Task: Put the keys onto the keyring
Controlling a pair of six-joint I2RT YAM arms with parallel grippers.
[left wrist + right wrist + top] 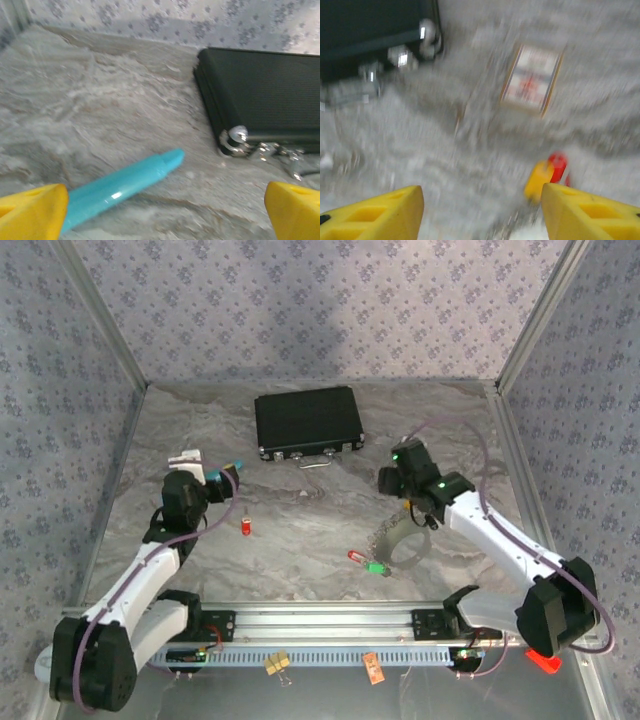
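- Seen from above, the keyring (390,546), a pale loop, lies on the marbled grey surface (300,550) right of centre, near the right arm; a red-headed key (356,556) and a green key (377,567) lie just beside it, on its left
- A second red key (246,526) lies alone left of centre, well apart from the loop
- Left gripper (165,212): yellow fingers spread wide, nothing between them; a teal pen (120,187) reaches out from beside one finger; a black case (265,95) lies beyond
- Right gripper (482,210): fingers wide apart, holding nothing; the view is blurred; an orange-yellow key (538,181) and a red one (558,165) sit close by one finger; a red-and-white card (532,80) lies farther off
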